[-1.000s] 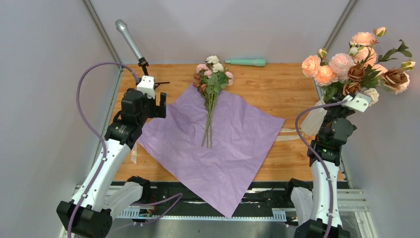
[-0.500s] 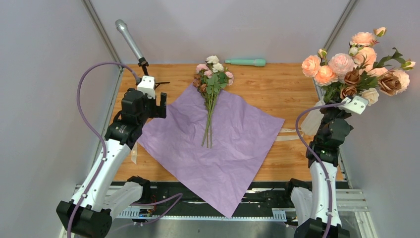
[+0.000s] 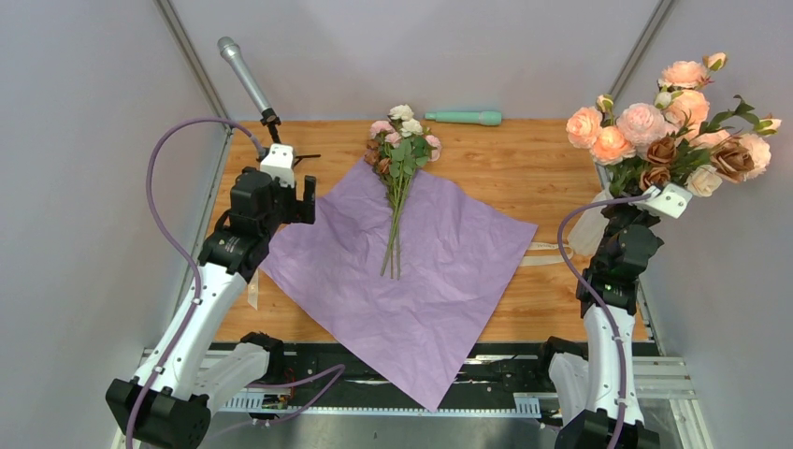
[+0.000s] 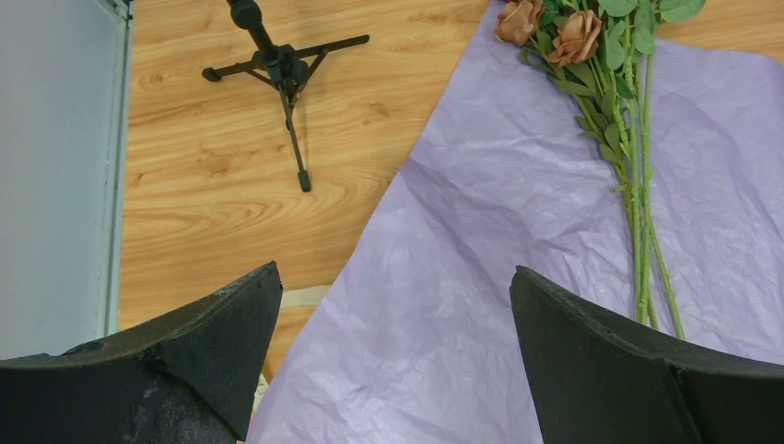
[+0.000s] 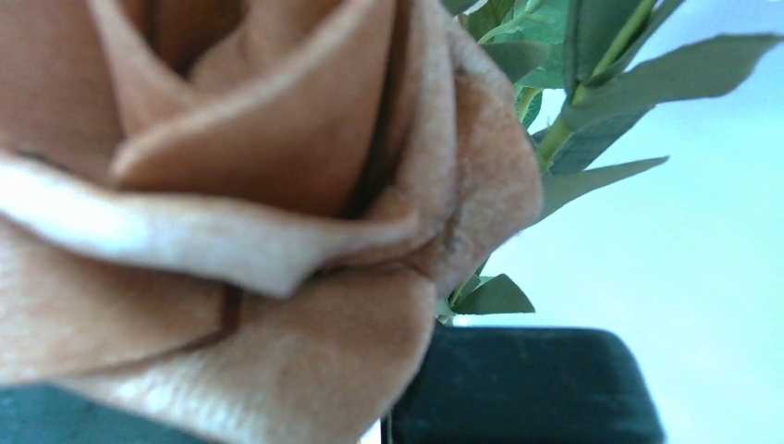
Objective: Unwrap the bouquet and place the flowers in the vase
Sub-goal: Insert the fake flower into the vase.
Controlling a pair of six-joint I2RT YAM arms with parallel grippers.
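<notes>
Paper sheet (image 3: 411, 281) lying spread across middle of table (image 3: 524, 168), near corner hanging over near edge. Flowers (image 3: 400, 178) lying on sheet's far half, heads reaching past far corner, stems pointing toward arms. Cylinder (image 3: 465, 118) lying along far edge, just right of heads. Microphone on tripod (image 3: 245, 79) standing at far left corner. Left gripper (image 4: 396, 271) hovering over sheet's left edge. Ribbon (image 3: 545, 247) lying right of sheet. Vase (image 3: 587, 229) sitting at right edge, partly behind right arm (image 3: 612, 281); large rose bunch (image 3: 669, 122) rising above it.
</notes>
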